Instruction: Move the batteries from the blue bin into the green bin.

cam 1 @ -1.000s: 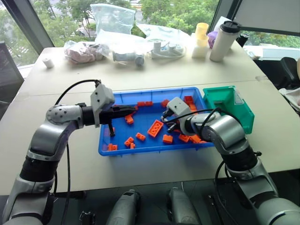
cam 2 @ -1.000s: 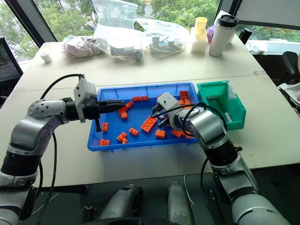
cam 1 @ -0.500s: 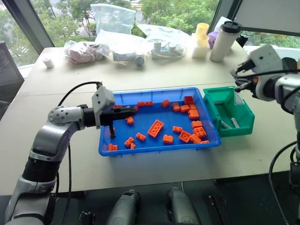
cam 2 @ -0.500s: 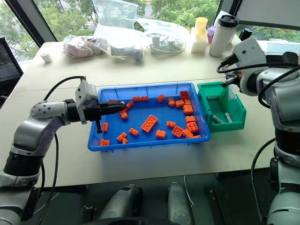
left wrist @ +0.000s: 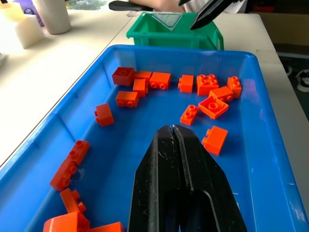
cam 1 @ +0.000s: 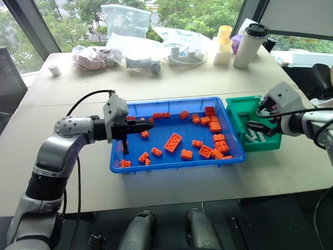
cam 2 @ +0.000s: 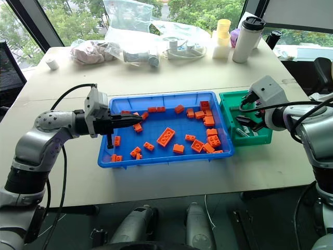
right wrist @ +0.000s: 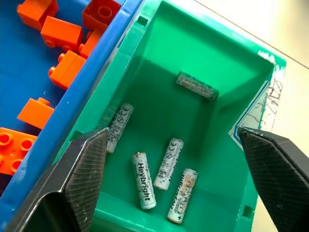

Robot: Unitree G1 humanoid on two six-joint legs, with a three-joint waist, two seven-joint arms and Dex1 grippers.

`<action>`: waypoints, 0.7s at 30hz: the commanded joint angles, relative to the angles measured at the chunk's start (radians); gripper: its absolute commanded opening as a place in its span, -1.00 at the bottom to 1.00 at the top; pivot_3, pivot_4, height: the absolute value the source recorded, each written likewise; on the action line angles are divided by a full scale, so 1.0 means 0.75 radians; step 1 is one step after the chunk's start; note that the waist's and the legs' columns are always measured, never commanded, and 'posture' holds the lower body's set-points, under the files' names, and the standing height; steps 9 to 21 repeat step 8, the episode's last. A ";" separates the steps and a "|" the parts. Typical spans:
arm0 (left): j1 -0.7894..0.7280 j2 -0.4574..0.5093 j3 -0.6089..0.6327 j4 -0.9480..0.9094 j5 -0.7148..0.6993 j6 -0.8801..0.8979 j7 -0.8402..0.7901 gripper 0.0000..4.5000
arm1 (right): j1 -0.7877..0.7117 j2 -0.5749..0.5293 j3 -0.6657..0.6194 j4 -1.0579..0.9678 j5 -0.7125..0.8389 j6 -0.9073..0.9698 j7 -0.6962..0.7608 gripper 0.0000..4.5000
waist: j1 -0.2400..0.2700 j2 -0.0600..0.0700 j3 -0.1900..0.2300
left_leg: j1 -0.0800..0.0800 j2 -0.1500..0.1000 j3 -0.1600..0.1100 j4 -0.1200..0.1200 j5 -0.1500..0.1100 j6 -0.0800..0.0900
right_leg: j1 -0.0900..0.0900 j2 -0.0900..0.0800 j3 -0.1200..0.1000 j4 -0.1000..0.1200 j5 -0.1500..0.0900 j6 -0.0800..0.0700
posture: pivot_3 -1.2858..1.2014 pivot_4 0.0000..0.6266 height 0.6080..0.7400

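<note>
Right gripper (cam 2: 244,117) hovers over the green bin (right wrist: 227,72), jaws spread wide and empty — five batteries (right wrist: 169,163) lie loose on the bin's floor, one by the far wall, one against the wall next to the blue bin (cam 1: 171,164), three near the front wall. The green bin sits touching the blue bin's right end. Left gripper (cam 1: 139,124) hangs just above the blue bin's left end, fingers pressed together, holding nothing. Across the blue floor I can spot only orange bricks (left wrist: 212,105) — no grey cylinder anywhere. Looks like the drop step, possibly the final one. Next calls for checking among the bricks for a hidden battery; otherwise lift the arm clear.
</note>
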 commanded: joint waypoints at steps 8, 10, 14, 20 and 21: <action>-0.021 0.111 0.093 -0.059 -0.105 0.074 -0.053 -1.00 | -0.002 -0.104 -0.124 -0.211 0.253 -0.163 0.298 0.99 | 0.000 0.000 0.000 | 0.000 0.000 0.000 0.001 0.000 0.001 | 0.002 0.000 -0.001 -0.001 0.000 0.000 | 0.03 -0.52 1.00; -0.021 0.111 0.093 -0.059 -0.105 0.074 -0.053 -1.00 | -0.002 -0.104 -0.124 -0.211 0.253 -0.163 0.298 0.99 | 0.000 0.000 0.000 | 0.000 0.000 0.000 0.001 0.000 0.001 | 0.002 0.000 -0.001 -0.001 0.000 0.000 | 0.03 -0.52 1.00; -0.021 0.111 0.093 -0.059 -0.105 0.074 -0.053 -1.00 | -0.002 -0.104 -0.124 -0.211 0.253 -0.163 0.298 0.99 | 0.000 0.000 0.000 | 0.000 0.000 0.000 0.001 0.000 0.001 | 0.002 0.000 -0.001 -0.001 0.000 0.000 | 0.03 -0.52 1.00; -0.021 0.111 0.093 -0.059 -0.105 0.074 -0.053 -1.00 | -0.002 -0.104 -0.124 -0.211 0.253 -0.163 0.298 0.99 | 0.000 0.000 0.000 | 0.000 0.000 0.000 0.001 0.000 0.001 | 0.002 0.000 -0.001 -0.001 0.000 0.000 | 0.03 -0.52 1.00; -0.021 0.111 0.093 -0.059 -0.105 0.074 -0.053 -1.00 | -0.002 -0.104 -0.124 -0.211 0.253 -0.163 0.298 0.99 | 0.000 0.000 0.000 | 0.000 0.000 0.000 0.001 0.000 0.001 | 0.002 0.000 -0.001 -0.001 0.000 0.000 | 0.03 -0.52 1.00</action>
